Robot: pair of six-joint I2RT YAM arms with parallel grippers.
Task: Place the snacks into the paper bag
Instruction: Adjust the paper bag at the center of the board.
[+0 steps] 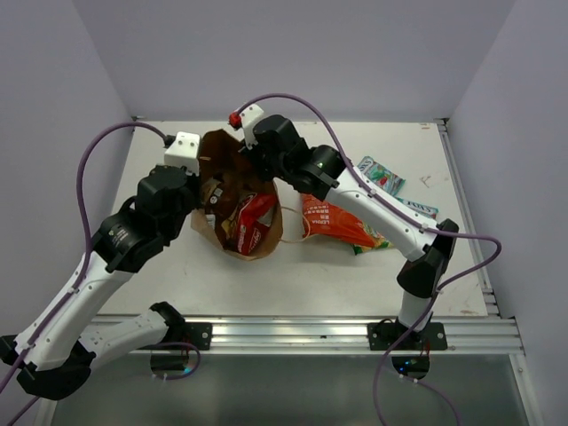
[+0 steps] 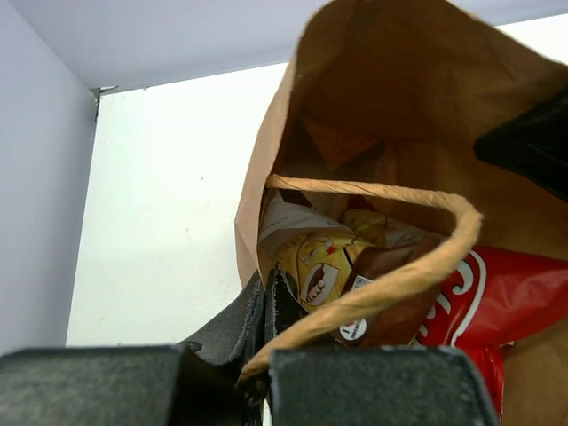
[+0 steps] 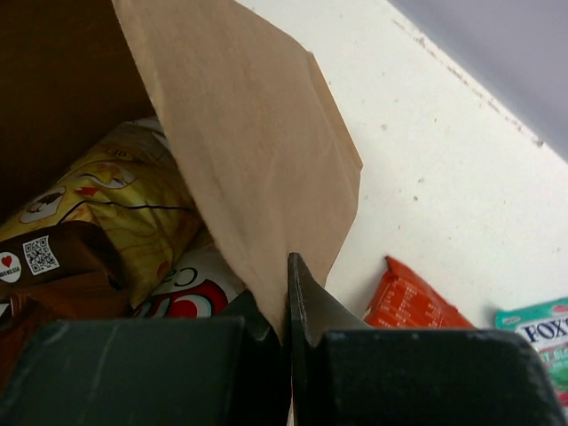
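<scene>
The brown paper bag (image 1: pixel 232 169) lies open in the middle of the table. The white-brown chips (image 2: pixel 311 257) and the red-white cassava chips (image 1: pixel 253 222) are inside it. My left gripper (image 1: pixel 202 191) is shut on the bag's left rim by a twisted handle (image 2: pixel 390 275). My right gripper (image 1: pixel 257 158) is shut on the bag's far rim (image 3: pixel 266 160) and holds the mouth open. The red-orange bag (image 1: pixel 333 222) lies on the table right of the paper bag. The green candy bag (image 1: pixel 382 175) and the teal packet (image 1: pixel 419 207) lie further right.
The white table (image 1: pixel 355 284) ends at a metal rail at the near edge (image 1: pixel 293 333). Grey walls stand at the back and on both sides. Purple cables loop over both arms. The second handle (image 1: pixel 297 226) sticks out towards the red-orange bag.
</scene>
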